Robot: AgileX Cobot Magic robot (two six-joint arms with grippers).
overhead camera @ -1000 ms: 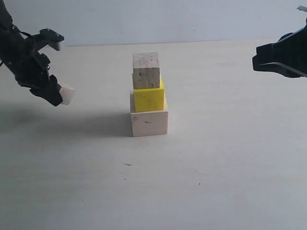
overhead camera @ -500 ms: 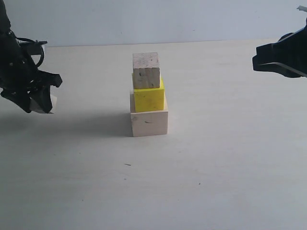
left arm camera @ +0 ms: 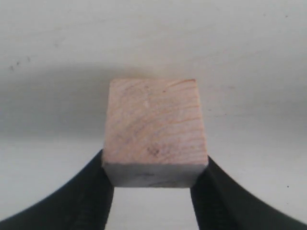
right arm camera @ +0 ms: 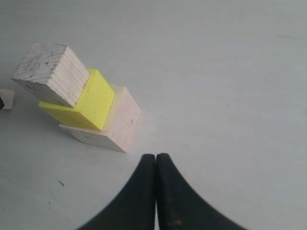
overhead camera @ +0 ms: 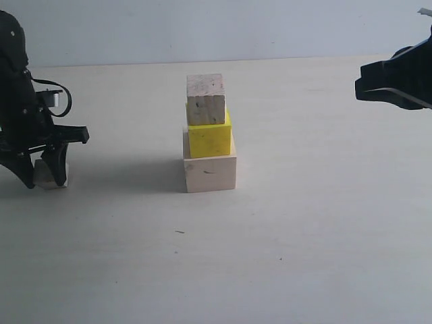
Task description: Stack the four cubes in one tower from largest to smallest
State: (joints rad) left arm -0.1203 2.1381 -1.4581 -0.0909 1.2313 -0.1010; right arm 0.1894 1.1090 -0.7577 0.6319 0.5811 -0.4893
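A tower stands mid-table: a large pale wooden cube (overhead camera: 210,173) (right arm camera: 120,125) at the base, a yellow cube (overhead camera: 210,139) (right arm camera: 91,103) on it, and a small pale wooden cube (overhead camera: 206,100) (right arm camera: 48,72) on top. Far to the left, my left gripper (overhead camera: 47,174) (left arm camera: 154,168) is shut on another small pale wooden cube (overhead camera: 46,174) (left arm camera: 154,129), held low at the table surface. I cannot tell whether that cube touches the table. My right gripper (overhead camera: 361,86) (right arm camera: 156,157) hangs shut and empty, high at the right, away from the tower.
The pale table (overhead camera: 304,236) lies bare around the tower, apart from small dark specks (overhead camera: 179,232). A light wall (overhead camera: 236,27) runs behind the table's far edge.
My left gripper has swung down and to the left with the small cube, from mid-height to table level. The tower and the right gripper have not moved.
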